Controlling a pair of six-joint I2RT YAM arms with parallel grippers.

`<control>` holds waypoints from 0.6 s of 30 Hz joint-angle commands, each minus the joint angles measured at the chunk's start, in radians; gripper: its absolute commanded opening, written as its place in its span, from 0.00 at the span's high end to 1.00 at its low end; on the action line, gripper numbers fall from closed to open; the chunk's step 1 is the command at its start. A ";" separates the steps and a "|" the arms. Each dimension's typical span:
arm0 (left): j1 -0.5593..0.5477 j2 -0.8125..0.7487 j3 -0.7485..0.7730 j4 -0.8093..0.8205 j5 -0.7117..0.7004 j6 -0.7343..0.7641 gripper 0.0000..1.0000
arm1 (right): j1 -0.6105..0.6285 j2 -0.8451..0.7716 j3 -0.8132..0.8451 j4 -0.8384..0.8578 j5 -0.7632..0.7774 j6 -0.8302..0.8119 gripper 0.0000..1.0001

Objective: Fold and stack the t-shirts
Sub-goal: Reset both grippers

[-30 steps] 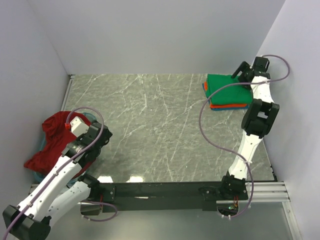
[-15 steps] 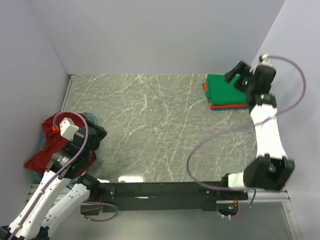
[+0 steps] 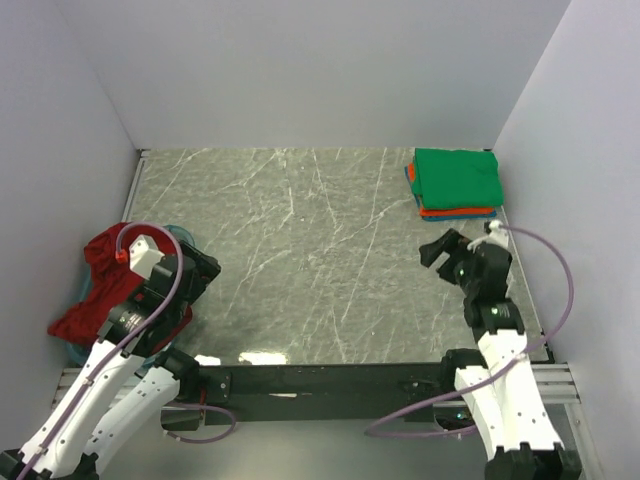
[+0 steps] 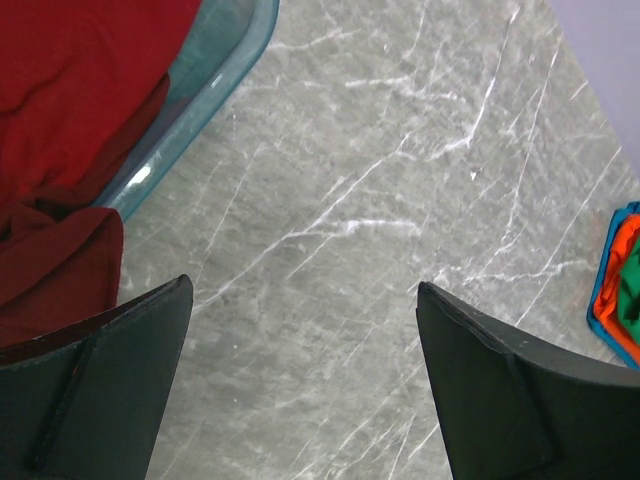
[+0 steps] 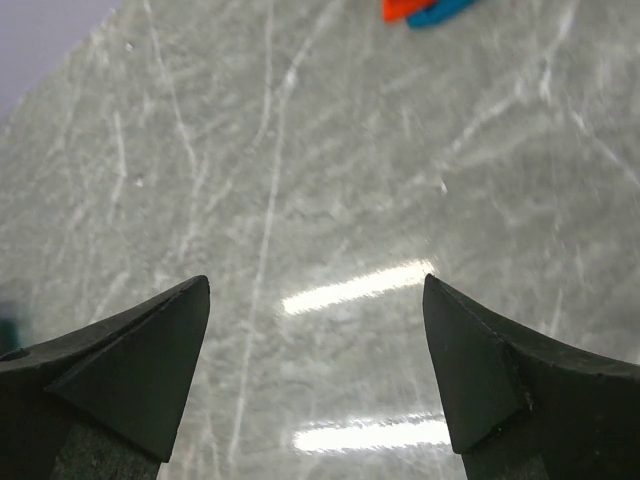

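A folded stack of t-shirts sits at the table's far right corner: the green shirt [image 3: 457,178] on top, an orange-red one [image 3: 455,211] and a teal-blue edge under it. Its edge shows in the left wrist view [image 4: 620,290]. A dark red shirt [image 3: 100,285] lies crumpled in a teal bin [image 3: 183,236] at the left edge; it also shows in the left wrist view [image 4: 70,90]. My left gripper [image 3: 195,275] is open and empty beside the bin. My right gripper [image 3: 445,252] is open and empty over bare table, below the stack.
The grey marble table [image 3: 300,250] is walled at the back and both sides. The bin's teal rim [image 4: 215,80] lies just left of my left gripper. A black rail [image 3: 320,380] runs along the near edge between the arm bases.
My right arm has pulled back from the green stack toward the near edge, leaving the stack in place. My left arm has shifted only slightly beside the bin.
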 commanded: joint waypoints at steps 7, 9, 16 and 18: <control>0.000 0.007 0.001 0.004 0.034 -0.010 0.01 | -0.001 -0.232 -0.164 0.006 0.068 0.012 0.07; 0.000 -0.003 0.004 -0.022 0.015 -0.025 0.00 | -0.001 -0.267 -0.159 0.004 0.035 0.006 0.06; 0.000 -0.085 -0.016 -0.021 0.009 -0.050 0.01 | -0.001 -0.339 -0.139 -0.054 0.176 0.041 0.06; 0.000 -0.092 -0.018 -0.022 -0.009 -0.044 0.01 | -0.001 -0.349 -0.138 -0.043 0.192 0.035 0.06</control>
